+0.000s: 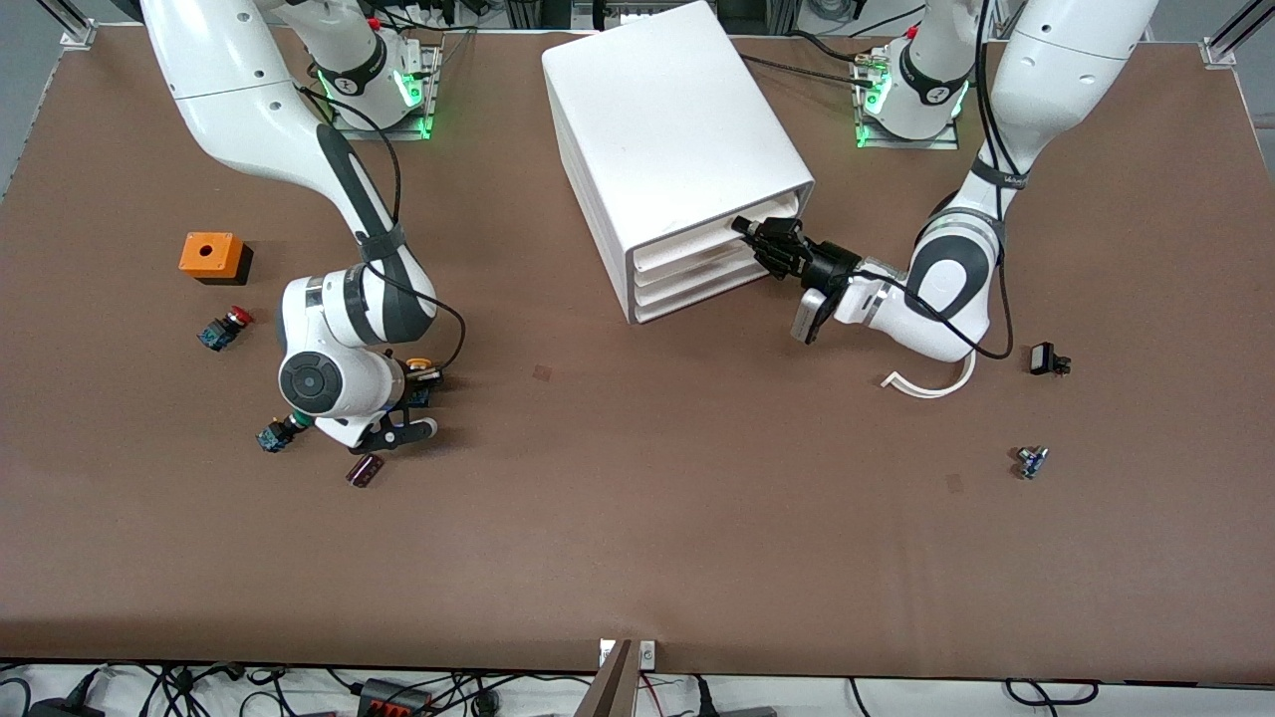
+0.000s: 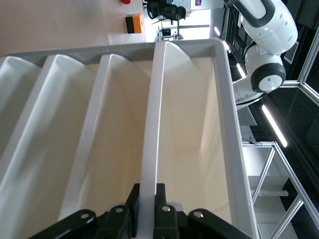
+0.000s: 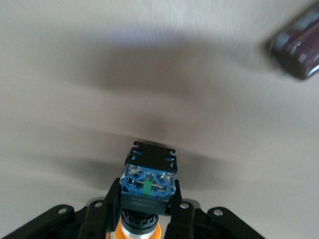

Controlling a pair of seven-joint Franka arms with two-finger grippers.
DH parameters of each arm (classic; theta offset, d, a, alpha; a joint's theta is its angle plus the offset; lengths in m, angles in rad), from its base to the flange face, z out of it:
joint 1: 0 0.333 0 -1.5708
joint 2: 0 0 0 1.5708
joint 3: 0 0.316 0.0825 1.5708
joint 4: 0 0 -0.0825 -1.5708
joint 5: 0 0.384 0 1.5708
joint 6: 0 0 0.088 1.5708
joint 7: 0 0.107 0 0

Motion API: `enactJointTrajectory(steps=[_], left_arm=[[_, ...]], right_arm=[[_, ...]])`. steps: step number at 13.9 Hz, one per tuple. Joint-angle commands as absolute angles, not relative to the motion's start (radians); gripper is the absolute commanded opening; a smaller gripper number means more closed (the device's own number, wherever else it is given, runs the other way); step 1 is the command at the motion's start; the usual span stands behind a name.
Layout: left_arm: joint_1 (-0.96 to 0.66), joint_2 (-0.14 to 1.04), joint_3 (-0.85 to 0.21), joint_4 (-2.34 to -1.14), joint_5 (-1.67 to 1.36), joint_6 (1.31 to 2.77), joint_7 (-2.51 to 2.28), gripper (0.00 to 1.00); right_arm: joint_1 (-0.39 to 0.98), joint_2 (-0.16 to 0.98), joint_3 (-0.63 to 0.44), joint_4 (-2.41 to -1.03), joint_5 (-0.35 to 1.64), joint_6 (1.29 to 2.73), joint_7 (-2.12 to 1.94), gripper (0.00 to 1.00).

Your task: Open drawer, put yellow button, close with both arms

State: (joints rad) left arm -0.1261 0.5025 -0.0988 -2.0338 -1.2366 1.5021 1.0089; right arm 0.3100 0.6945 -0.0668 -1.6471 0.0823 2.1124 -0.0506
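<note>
My left gripper (image 2: 146,209) jaws are clamping the top drawer (image 2: 152,124) lip; the drawer is not yet pulled out. My right gripper (image 3: 144,209) jaws are gripping the yellow button (image 3: 147,186) near the surface (image 1: 637,498); loading and closing are remaining.

A high camera across the table (image 1: 637,558) faces my two bases. My left wrist camera looks close along the drawer unit's (image 2: 149,149) front lips; my right wrist camera looks close down at the tabletop. Both spots appear in the overhead view.
</note>
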Motion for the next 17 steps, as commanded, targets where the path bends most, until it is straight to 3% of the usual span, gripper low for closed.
enactJointTrajectory(steps=[1,6,11,12,14,15,16,17], left_arm=[[-0.097,0.592,-0.094,-1.93,-1.247,1.514,0.999,0.01],[-0.057,0.689,-0.08,-1.769,-1.233,1.519,0.95,0.01],[-0.054,0.693,-0.066,-1.712,-1.217,1.519,0.858,0.01],[-0.054,0.693,-0.066,-1.71,-1.207,1.52,0.857,0.05],[-0.051,0.686,-0.064,-1.709,-1.178,1.522,0.853,0.38],[-0.048,0.684,-0.063,-1.704,-1.175,1.52,0.836,0.78],[-0.041,0.68,-0.063,-1.704,-1.175,1.519,0.812,1.0],[-0.032,0.666,-0.063,-1.703,-1.174,1.51,0.76,1.0]], right_arm=[[0.31,0.657,-0.071,-1.57,0.095,2.068,-0.072,0.05],[0.327,0.612,-0.068,-1.361,0.115,1.928,-0.06,0.05],[0.432,0.537,-0.067,-1.306,0.117,1.914,-0.06,0.0],[0.464,0.528,-0.067,-1.292,0.115,1.908,-0.058,0.0],[0.543,0.526,-0.072,-1.25,0.11,1.895,-0.051,0.0],[0.584,0.526,-0.077,-1.233,0.107,1.896,-0.026,0.0],[0.612,0.528,-0.077,-1.211,0.107,1.896,0.009,0.0],[0.627,0.534,-0.071,-1.171,0.112,1.898,0.058,0.0]])
